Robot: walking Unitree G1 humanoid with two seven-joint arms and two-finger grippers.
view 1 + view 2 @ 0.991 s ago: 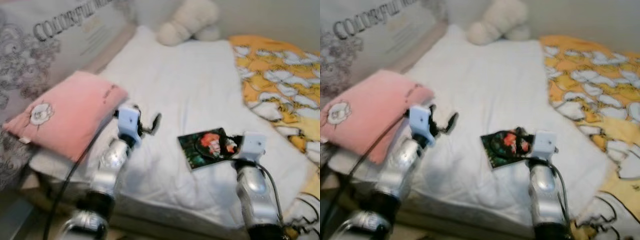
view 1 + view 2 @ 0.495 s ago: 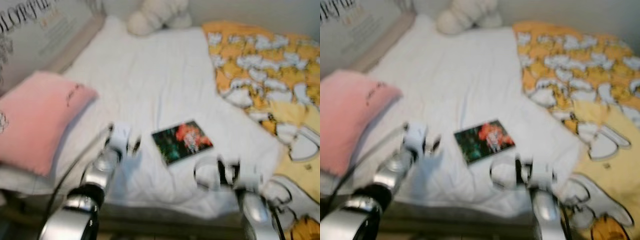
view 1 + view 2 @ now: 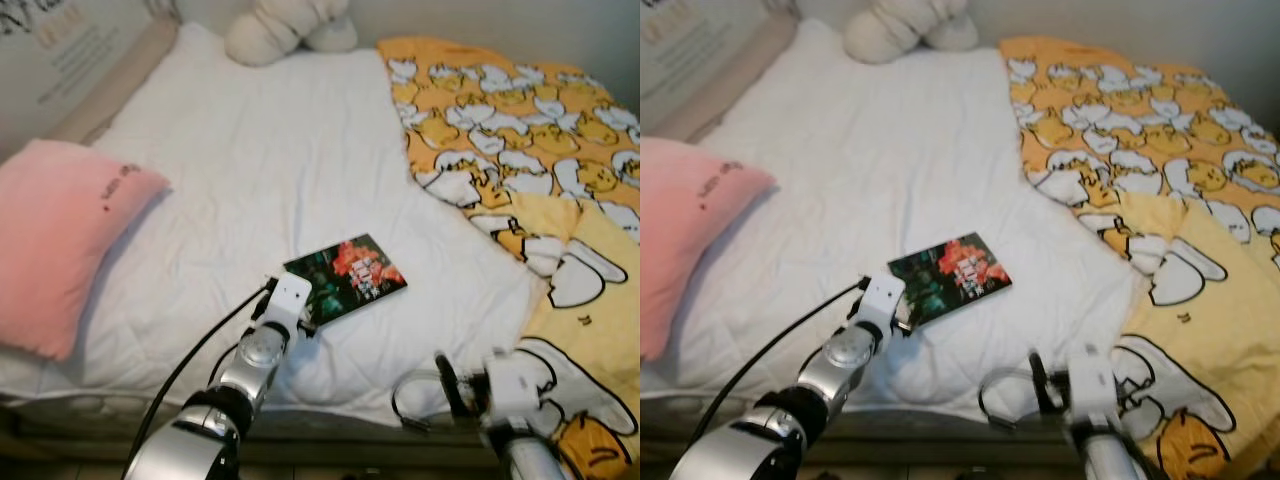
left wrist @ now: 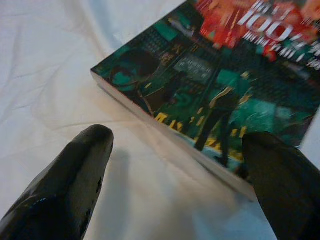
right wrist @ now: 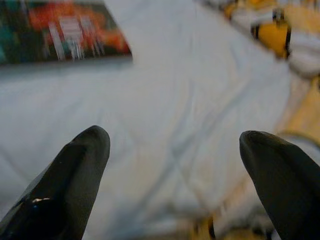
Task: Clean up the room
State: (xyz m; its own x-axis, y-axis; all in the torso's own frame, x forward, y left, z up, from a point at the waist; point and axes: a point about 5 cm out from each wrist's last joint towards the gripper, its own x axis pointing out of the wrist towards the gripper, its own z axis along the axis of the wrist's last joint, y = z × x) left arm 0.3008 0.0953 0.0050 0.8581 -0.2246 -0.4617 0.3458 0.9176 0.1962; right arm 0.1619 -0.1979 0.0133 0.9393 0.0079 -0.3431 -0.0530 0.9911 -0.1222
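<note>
Left tool (image 4: 175, 150) now at book (image 3: 345, 279)

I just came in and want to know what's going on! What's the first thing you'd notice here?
A colourful book lies in the middle of the white bed, and the left gripper is right at its near corner with its black fingers open. Beside it, to the robot's right, a bright yellow blanket printed with cartoon eggs covers the bed. A pink pillow sits at the left edge, and a white plush toy rests at the far end.
</note>
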